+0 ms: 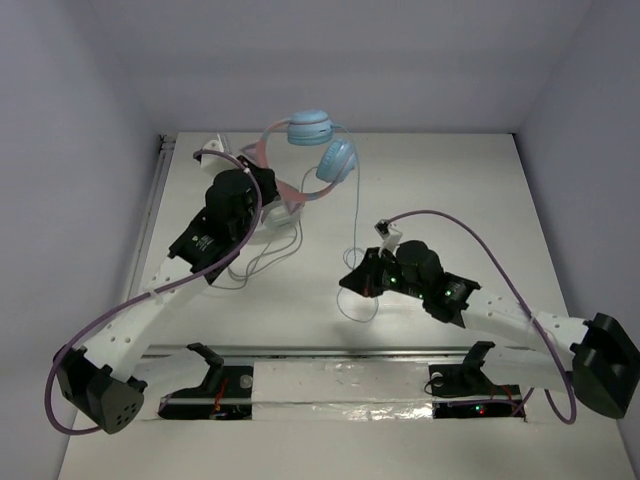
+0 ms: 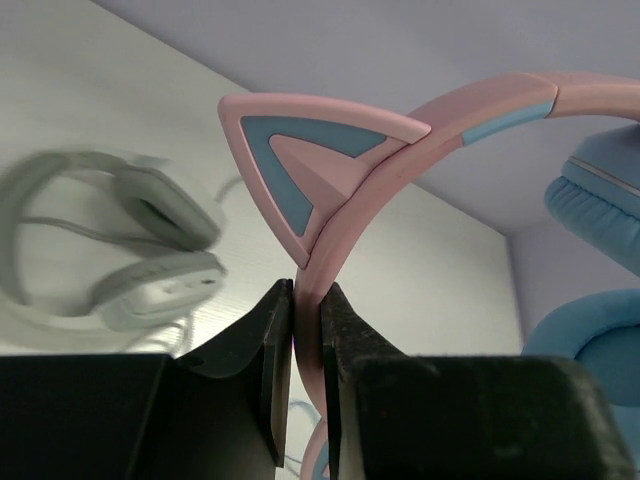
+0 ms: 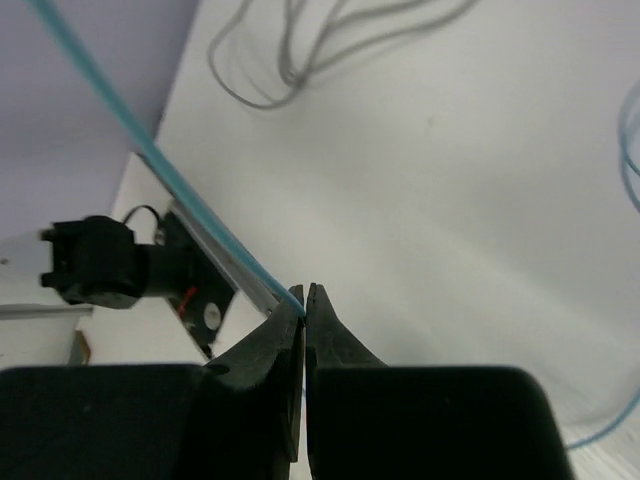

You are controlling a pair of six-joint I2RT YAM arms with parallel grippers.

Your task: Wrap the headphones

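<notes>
**Left gripper (image 2: 307,300) on headband (image 2: 440,115), right gripper (image 3: 304,293) on cable (image 3: 150,155)**

Left fingers are clenched on the pink headband of the headphones (image 1: 309,128), just under a cat ear. The ear cups (image 1: 337,160) hang beyond the fingertips. White-grey headphones (image 2: 130,250) lie apart, to their left. The cable's long axis runs straight from the cups down to the right fingers, which are pinched shut on it at their very tips. Judgement: the right arm holds the free run, so the winding falls to it.

Taut blue cable (image 1: 357,215) mid-table; grey cable loops (image 1: 262,262) left; bare table (image 1: 480,200) right
</notes>
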